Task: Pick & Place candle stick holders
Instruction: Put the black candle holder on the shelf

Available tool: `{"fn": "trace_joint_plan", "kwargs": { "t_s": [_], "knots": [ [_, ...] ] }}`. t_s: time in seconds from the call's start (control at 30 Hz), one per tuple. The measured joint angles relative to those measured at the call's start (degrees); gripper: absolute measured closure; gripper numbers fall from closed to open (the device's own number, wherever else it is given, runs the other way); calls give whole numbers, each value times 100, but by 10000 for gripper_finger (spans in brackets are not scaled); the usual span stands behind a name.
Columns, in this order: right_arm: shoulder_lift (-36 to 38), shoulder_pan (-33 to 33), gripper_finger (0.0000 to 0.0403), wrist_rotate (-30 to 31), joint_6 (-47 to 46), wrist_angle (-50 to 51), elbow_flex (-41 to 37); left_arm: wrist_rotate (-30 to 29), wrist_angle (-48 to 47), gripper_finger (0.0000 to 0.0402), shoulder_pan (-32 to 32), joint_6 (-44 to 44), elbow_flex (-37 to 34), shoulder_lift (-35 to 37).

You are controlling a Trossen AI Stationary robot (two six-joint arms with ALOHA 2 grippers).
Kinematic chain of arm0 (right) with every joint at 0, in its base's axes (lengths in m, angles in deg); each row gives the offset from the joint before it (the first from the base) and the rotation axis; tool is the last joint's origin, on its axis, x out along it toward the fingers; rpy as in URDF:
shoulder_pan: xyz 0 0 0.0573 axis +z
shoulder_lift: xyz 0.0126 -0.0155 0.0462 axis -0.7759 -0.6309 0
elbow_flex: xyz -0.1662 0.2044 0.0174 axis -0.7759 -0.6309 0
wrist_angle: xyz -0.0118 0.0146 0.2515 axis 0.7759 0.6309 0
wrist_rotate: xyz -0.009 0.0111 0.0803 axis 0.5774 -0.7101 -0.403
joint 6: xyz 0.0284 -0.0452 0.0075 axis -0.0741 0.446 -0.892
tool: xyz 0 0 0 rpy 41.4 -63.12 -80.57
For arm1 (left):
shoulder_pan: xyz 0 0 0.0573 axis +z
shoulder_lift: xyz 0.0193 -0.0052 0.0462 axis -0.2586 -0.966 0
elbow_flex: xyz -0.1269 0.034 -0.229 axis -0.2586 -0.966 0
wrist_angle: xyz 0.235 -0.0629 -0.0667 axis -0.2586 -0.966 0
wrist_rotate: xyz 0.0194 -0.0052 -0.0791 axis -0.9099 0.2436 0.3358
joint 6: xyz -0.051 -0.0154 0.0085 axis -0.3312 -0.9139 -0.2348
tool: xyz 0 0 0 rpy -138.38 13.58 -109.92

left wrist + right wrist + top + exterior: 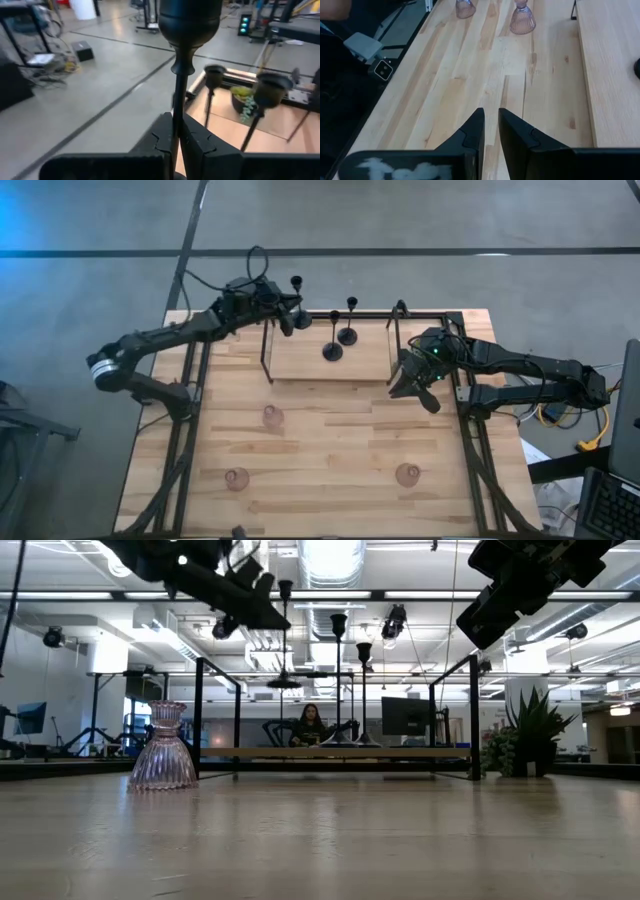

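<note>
My left gripper point(288, 313) is at the far left corner of the raised wooden shelf point(300, 358), shut on a slim black candle stick holder point(297, 285). Two more black holders point(332, 350) point(347, 336) stand on their round bases on the shelf. Three squat pink glass holders point(271, 416) point(236, 478) point(407, 474) stand on the table nearer me. My right gripper point(408, 387) hovers at the shelf's right end, empty, its fingers close together with only a slit between them point(491, 117). My left gripper pinches the black holder's thin stem point(178, 100) between its two fingers, a little below the cup point(190, 20). The fingers come from the table's left, across the stem. The holder stands upright in the hold, its round base point(284, 683) lifted clear above the shelf.
The shelf has thin black metal posts point(268, 350) point(391, 345) at its corners. A small green plant in a dark pot point(244, 102) stands behind the two black holders. Black frame rails point(470, 440) run along the table's sides. A person sits far behind the table point(312, 726).
</note>
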Motion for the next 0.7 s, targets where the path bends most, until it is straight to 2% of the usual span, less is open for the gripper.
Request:
{"fn": "trace_joint_plan", "kwargs": {
  "t_s": [0.2, 0.7],
  "knots": [
    [0, 0, 355, 0, -17, -2, 0, 185, 714, 385, 24, -178, -255, -474],
    [2, 0, 356, 0, -18, 3, -35, 179, 1257, 385, 20, -320, -340, -1287]
  ]
}}
